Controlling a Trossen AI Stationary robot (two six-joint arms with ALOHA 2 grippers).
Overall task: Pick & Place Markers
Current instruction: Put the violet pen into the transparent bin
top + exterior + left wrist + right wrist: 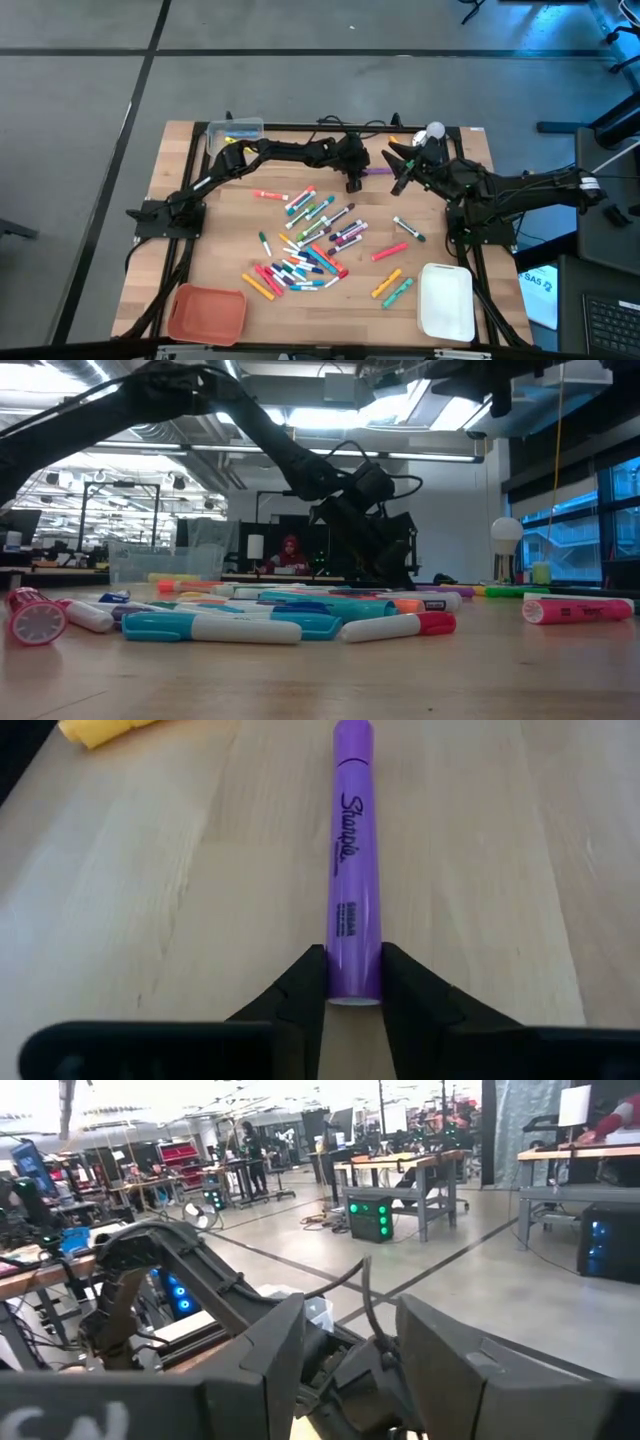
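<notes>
Purple was the marker (354, 870) between the two dark fingers (300, 982) of the left gripper (354, 982). The fingers pressed on both sides of its near end, so the gripper was clenched on this purple marker, which lay flat on the wooden table (150, 910). The rest of its barrel, with black writing on it, ran straight forward, away from the gripper. A little further ahead and to one side a yellow marker (105, 730) lay on the wood, apart from the purple one.

In the high view the left gripper (354, 180) was at the far middle of the table, with the purple marker (376, 170) pointing from it toward the right arm. Nearer to the front edge than this gripper lay the big heap of markers (305, 245), well apart from it. A clear tub (235, 131) stood beyond the left arm at the far edge, a red tray (206, 313) at the front left corner and a white tray (446, 302) at the front right.

The right gripper (402, 172) hung high above the table. Its fingers (455, 1355) stood apart with nothing between them.
</notes>
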